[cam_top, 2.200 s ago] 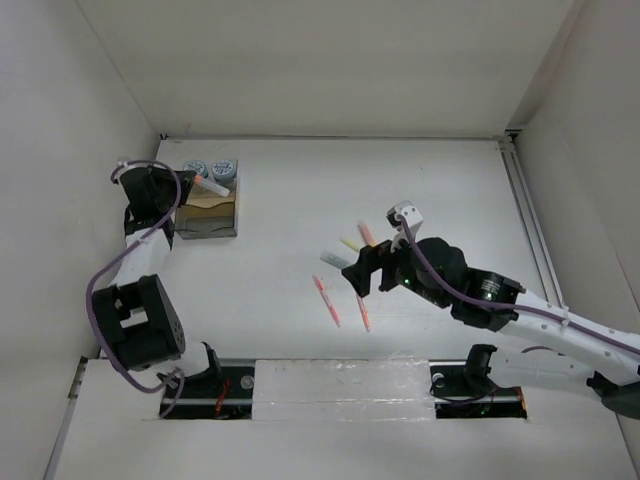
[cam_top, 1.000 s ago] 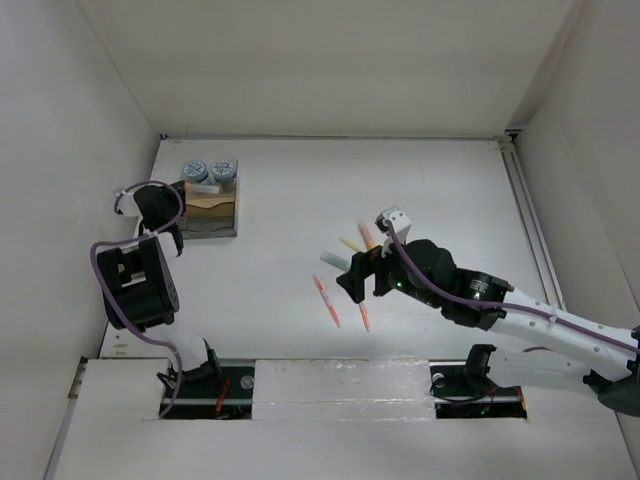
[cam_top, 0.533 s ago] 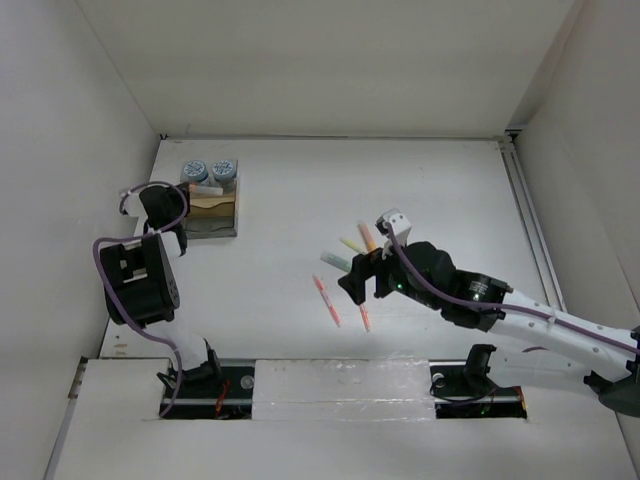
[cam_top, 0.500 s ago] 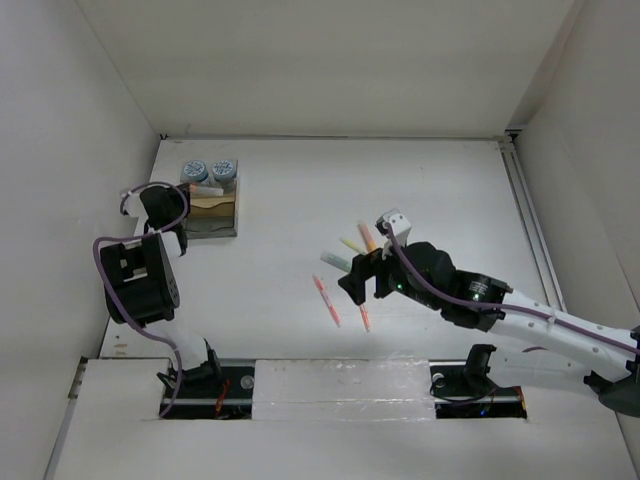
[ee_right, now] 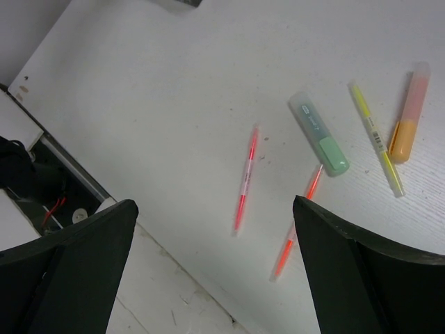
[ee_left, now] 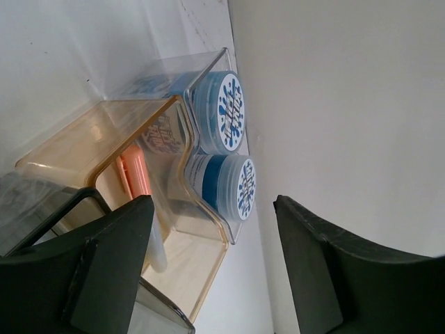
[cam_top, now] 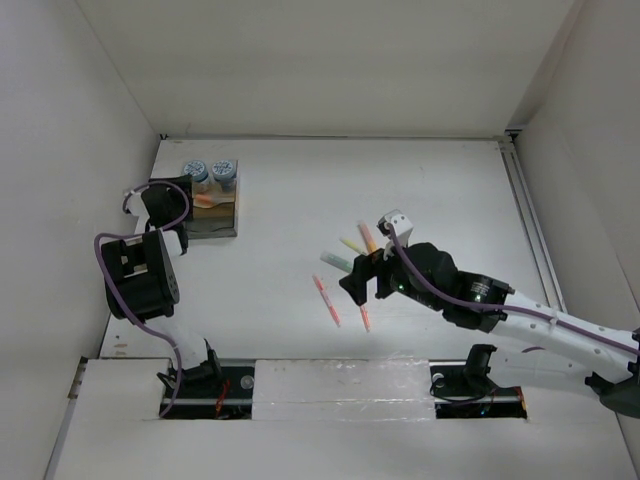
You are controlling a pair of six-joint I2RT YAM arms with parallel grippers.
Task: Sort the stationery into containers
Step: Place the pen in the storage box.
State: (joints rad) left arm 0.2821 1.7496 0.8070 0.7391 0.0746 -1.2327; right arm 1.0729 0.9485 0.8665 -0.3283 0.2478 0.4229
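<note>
My left gripper (ee_left: 212, 229) stands part open right at the organiser (ee_left: 174, 101), with nothing between its fingers; an orange highlighter (ee_left: 135, 174) lies inside the organiser's middle compartment, and 2 blue-and-white cylinders (ee_left: 229, 115) sit side by side in its far compartment. I judge this drop done, so the left arm should lift straight away from the organiser without clipping its rim or nudging it.

My right gripper (ee_right: 214, 203) is spread wide and empty, hovering over the desk (ee_right: 174, 83) well apart from the organiser, above 5 loose items: a pink pen (ee_right: 245, 179), an orange-red pen (ee_right: 295, 229), a green highlighter (ee_right: 320, 133), a yellow pen (ee_right: 375, 139) and a second orange highlighter (ee_right: 405, 115). The pink pen lies clear of the others, so I would take it first; turn the fingers across its barrel, come down at its middle, and close only once both fingers straddle it.
</note>
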